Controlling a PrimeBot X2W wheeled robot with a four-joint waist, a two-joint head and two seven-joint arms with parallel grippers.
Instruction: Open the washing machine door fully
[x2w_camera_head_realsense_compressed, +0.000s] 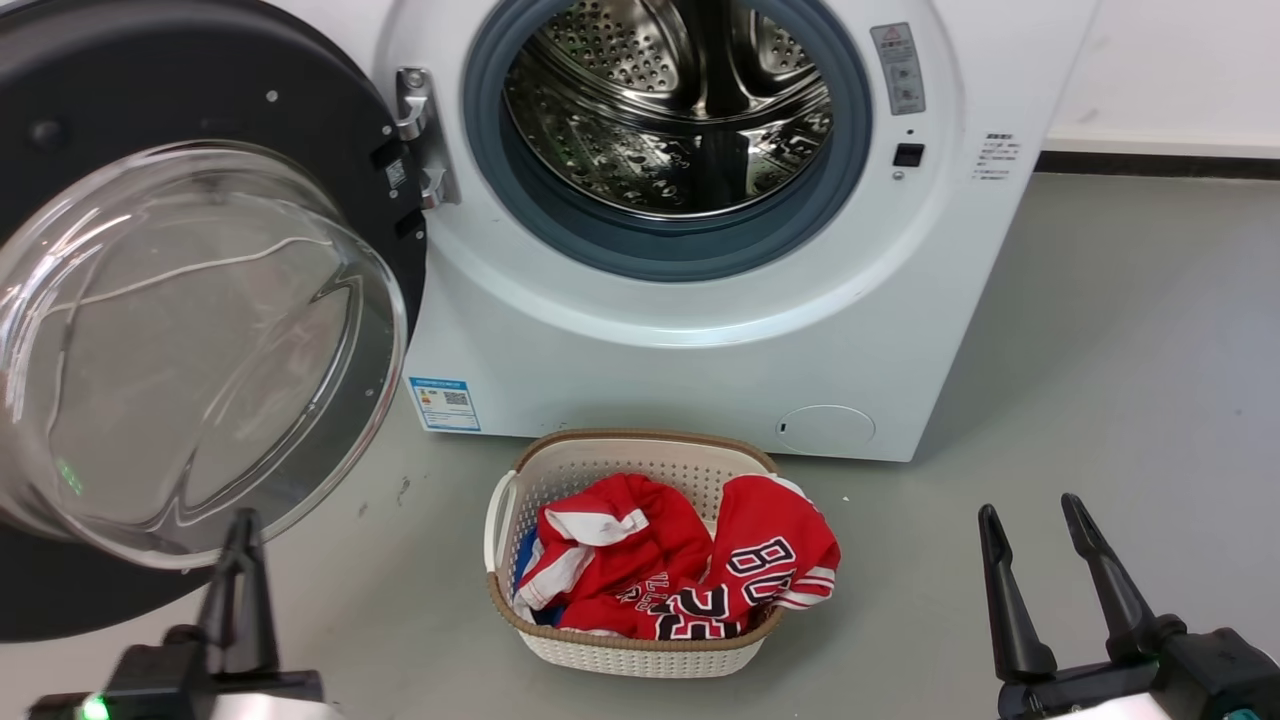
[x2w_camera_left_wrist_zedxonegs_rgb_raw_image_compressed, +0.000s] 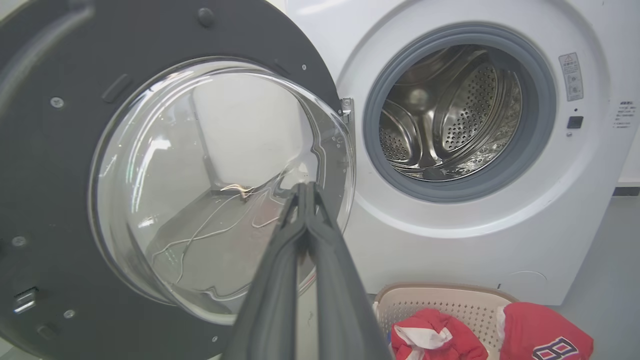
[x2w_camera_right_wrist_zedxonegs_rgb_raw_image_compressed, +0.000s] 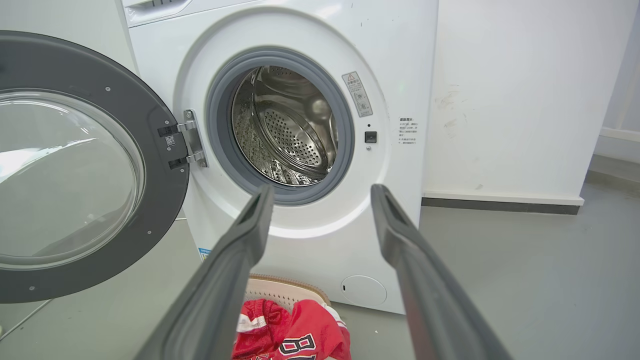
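Observation:
The white washing machine (x2w_camera_head_realsense_compressed: 700, 360) stands ahead with its steel drum (x2w_camera_head_realsense_compressed: 670, 100) showing inside a grey rubber ring. The washing machine door (x2w_camera_head_realsense_compressed: 150, 330), black with a bulging clear glass bowl, is swung out to the left on its hinge (x2w_camera_head_realsense_compressed: 415, 135). My left gripper (x2w_camera_head_realsense_compressed: 240, 525) sits at the lower left, shut with nothing in it, just below the glass bowl; in the left wrist view the left gripper (x2w_camera_left_wrist_zedxonegs_rgb_raw_image_compressed: 305, 187) points at the bowl (x2w_camera_left_wrist_zedxonegs_rgb_raw_image_compressed: 220, 185). My right gripper (x2w_camera_head_realsense_compressed: 1030, 510) stands open at the lower right, away from the machine, its fingers (x2w_camera_right_wrist_zedxonegs_rgb_raw_image_compressed: 255, 220) spread in the right wrist view.
A cream laundry basket (x2w_camera_head_realsense_compressed: 620, 650) holding red jerseys (x2w_camera_head_realsense_compressed: 690, 570) sits on the grey floor in front of the machine. A white wall with a dark skirting strip (x2w_camera_right_wrist_zedxonegs_rgb_raw_image_compressed: 500, 205) runs to the right. Open floor (x2w_camera_head_realsense_compressed: 1100, 400) lies to the right.

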